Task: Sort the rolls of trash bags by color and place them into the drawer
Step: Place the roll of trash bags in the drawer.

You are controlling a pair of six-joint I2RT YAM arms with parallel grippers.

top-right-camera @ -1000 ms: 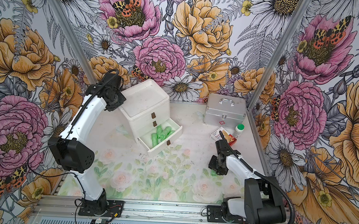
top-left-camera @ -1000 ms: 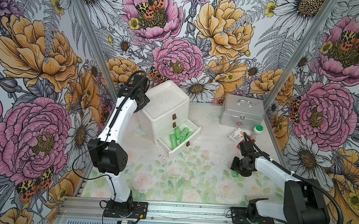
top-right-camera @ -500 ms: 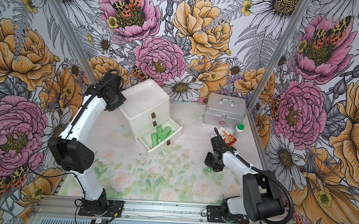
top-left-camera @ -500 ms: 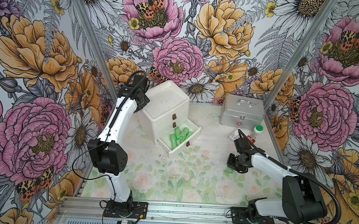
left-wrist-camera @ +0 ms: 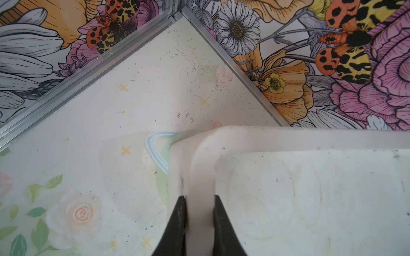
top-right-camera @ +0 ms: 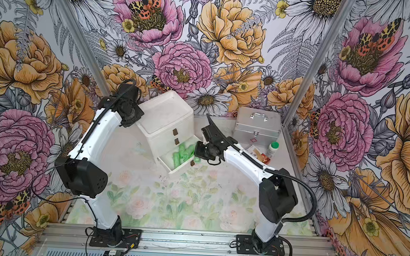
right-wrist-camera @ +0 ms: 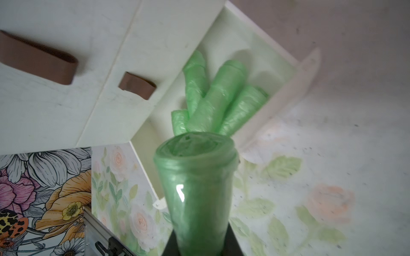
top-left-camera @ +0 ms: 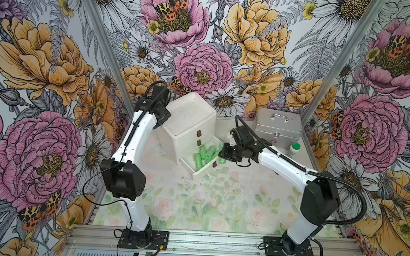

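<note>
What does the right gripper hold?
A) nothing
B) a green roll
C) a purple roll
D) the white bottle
B: the right wrist view shows the right gripper shut on a green roll that juts out from between its fingers.

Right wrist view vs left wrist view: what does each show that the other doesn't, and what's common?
Only right wrist: the right claw shut on a green roll, held near the open bottom drawer where more green rolls lie; two brown pull tabs on the closed drawers.
Only left wrist: the left claw clamped on the rim of the chest top; metal frame rails meeting at a corner.
Both: the white chest, the floral table mat, flowered wallpaper.
</note>
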